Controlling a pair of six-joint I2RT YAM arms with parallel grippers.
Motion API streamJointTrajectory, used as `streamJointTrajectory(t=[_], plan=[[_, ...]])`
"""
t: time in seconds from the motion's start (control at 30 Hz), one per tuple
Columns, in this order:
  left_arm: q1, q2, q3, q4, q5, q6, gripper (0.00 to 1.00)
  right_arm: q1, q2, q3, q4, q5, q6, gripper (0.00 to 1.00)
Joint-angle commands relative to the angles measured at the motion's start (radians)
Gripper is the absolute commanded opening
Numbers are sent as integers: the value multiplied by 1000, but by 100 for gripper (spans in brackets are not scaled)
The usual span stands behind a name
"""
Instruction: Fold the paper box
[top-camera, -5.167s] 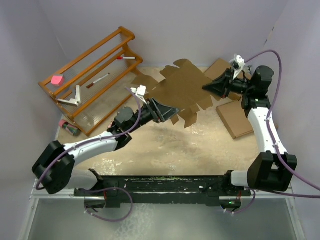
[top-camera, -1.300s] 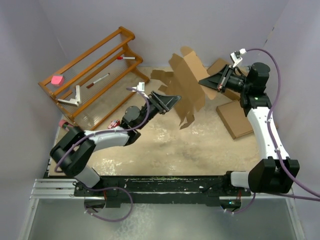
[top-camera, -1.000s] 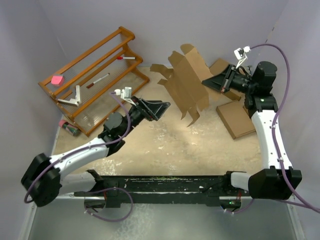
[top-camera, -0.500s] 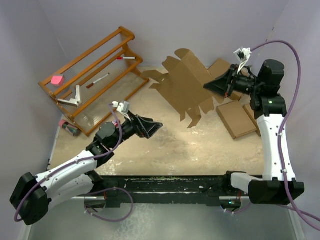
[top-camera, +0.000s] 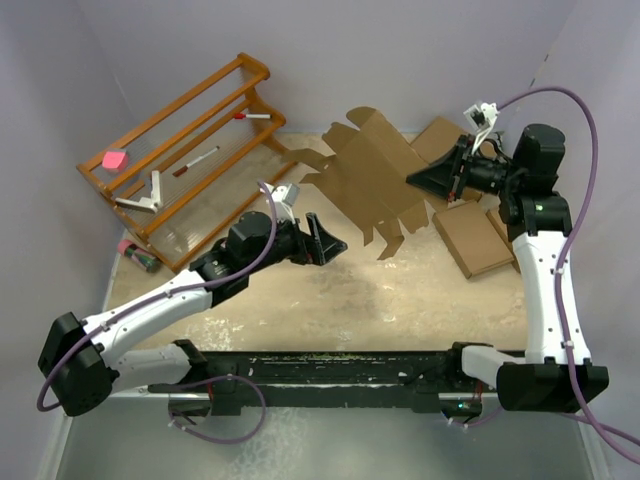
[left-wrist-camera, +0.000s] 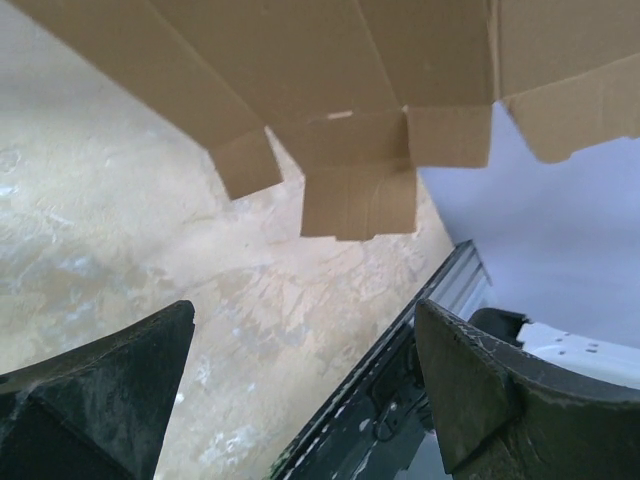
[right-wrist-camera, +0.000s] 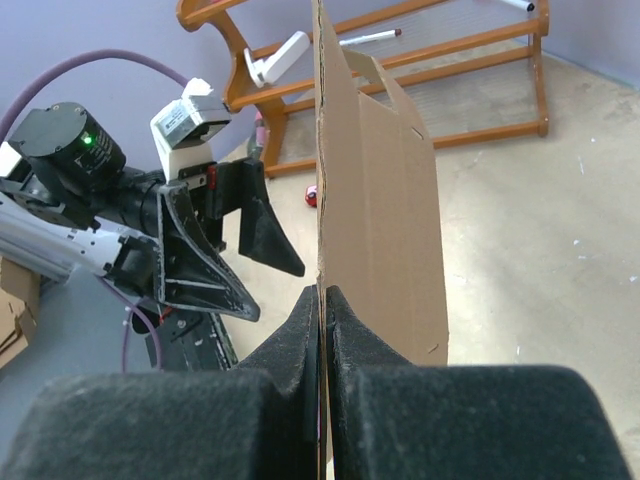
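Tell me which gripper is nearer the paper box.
Right. The right gripper is clamped on the paper box at its right edge, holding it up. The left gripper hangs open just short of the near-left flaps, not touching.

Left gripper has backed off the paper box — sheet seemingly flatter.

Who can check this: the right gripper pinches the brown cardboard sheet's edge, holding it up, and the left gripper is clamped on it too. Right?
Wrong about the left gripper: the left wrist view shows it open, jaws wide apart, touching none of the flaps of the paper box. The right gripper does pinch the sheet's edge, holding it up.
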Motion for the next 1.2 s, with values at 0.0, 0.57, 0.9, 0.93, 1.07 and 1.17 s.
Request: streamJointTrajectory(t=[0.0,0.57,0.9,0.93,1.07,1.17], plan=[[-21,22,75,-167,-90,71,93,3,-25,-5,14,-38,-29,0],[-22,-80,-137,245,73,47,93,1,-22,-20,-12,-50,-49,0],[-22,-72,-90,134,60,81,93,4,7,34,-80,-61,-118,0],[-22,-71,-91,138,61,80,93,4,7,34,-79,-59,-118,0],[-22,-47,-85,135,48,72,93,4,7,35,-84,-43,-121,0],[-23,-12,-50,88,45,83,93,4,3,32,-88,-42,-132,0]])
